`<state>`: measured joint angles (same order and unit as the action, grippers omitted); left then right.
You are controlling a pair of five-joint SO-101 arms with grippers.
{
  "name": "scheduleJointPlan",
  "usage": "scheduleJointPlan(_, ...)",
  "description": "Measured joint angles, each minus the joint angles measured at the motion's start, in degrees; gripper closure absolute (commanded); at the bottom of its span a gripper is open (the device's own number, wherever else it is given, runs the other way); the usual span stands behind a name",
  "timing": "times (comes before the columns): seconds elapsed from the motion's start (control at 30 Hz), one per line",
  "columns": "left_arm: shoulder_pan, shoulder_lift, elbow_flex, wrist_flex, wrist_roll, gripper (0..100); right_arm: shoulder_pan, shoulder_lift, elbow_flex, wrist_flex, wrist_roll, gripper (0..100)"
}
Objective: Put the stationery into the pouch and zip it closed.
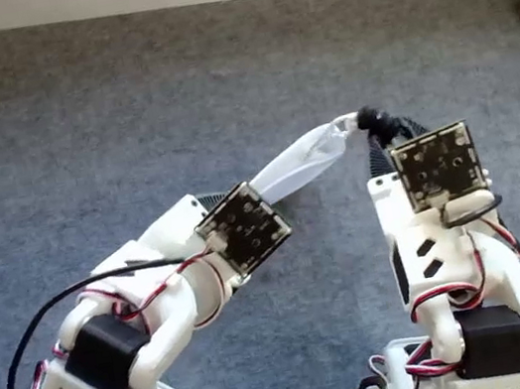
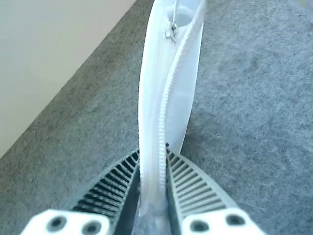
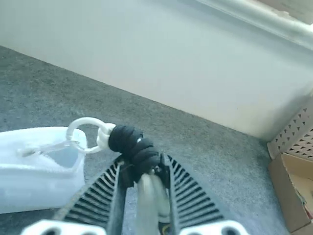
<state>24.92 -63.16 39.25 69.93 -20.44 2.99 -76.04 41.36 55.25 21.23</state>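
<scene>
A white translucent pouch hangs stretched above the grey carpet between the two arms. My left gripper is shut on one end of the pouch, clamping the zipper seam between its ribbed fingers. The zipper slider sits near the far end, and the teeth behind it are joined. A white ring on the slider links to a black knotted cord. My right gripper is shut on that cord, just past the pouch. What is inside the pouch cannot be made out.
Grey carpet covers the whole work area. A pale wall runs along its far edge. A cardboard box stands off to the right side.
</scene>
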Motion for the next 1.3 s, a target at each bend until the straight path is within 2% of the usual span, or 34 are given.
scheduleJointPlan(0.27, -0.35, -5.63, 4.04, 0.00, 0.00, 99, 0.18, -0.18, 0.00, 0.00, 0.00, 99.3)
scheduleJointPlan(0.57, -1.41, -7.03, 4.22, 0.88, 1.85, 99, 11.69, -0.53, 0.00, -1.14, 3.52, 99.3)
scheduleJointPlan(0.8, -5.98, -7.12, 4.22, 1.32, 2.11, 99, 17.76, -0.18, -0.09, -5.10, 4.57, 97.1)
scheduleJointPlan(0.9, -6.59, -7.12, 4.22, 1.41, 3.25, 99, 17.41, -0.44, -0.09, -4.40, 4.57, 85.5)
scheduleJointPlan(1.0, -6.59, -7.12, 4.22, 1.41, 3.78, 99, 14.42, -0.53, -0.18, 1.14, 4.57, 75.4)
scheduleJointPlan(1.3, -6.68, -7.12, 4.22, 1.41, 4.04, 99, -0.44, -0.53, -0.70, 19.60, 4.57, 73.4)
